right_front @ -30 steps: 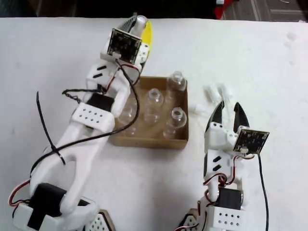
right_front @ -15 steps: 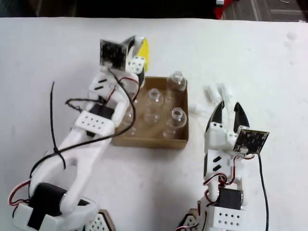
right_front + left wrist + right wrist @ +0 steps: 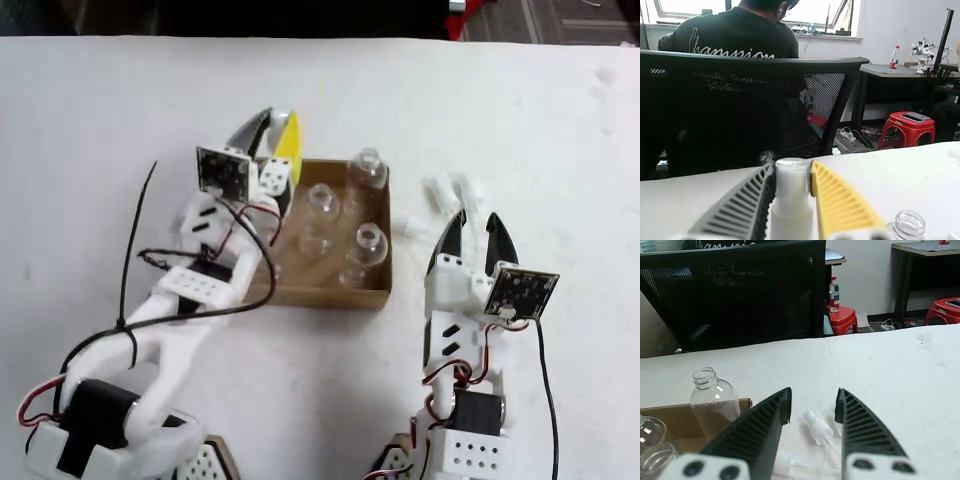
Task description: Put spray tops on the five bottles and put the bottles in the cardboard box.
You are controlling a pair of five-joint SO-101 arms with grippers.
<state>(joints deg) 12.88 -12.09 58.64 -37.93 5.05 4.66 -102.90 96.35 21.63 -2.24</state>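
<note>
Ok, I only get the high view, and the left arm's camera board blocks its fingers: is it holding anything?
Observer: Yes. The left wrist view shows the left gripper shut on a white spray top, between its grey and yellow fingers.
Operator: And what lies ahead of the right gripper?
Observer: The right wrist view shows a loose spray top lying flat on the table, just beyond the open fingertips, untouched.

cardboard box [image 3: 330, 295]: brown, open-topped, sat flat around the middle of the table [image 3: 520, 120]
bottles [image 3: 322, 203]: three showed, clear, upright, no caps, all inside the box's right half
loose spray tops [image 3: 447, 190]: white, lying flat just off the box's far-right corner
held spray top [image 3: 791, 200]: white, upright, pinched in the left gripper [image 3: 275, 116] over the far-left corner
</note>
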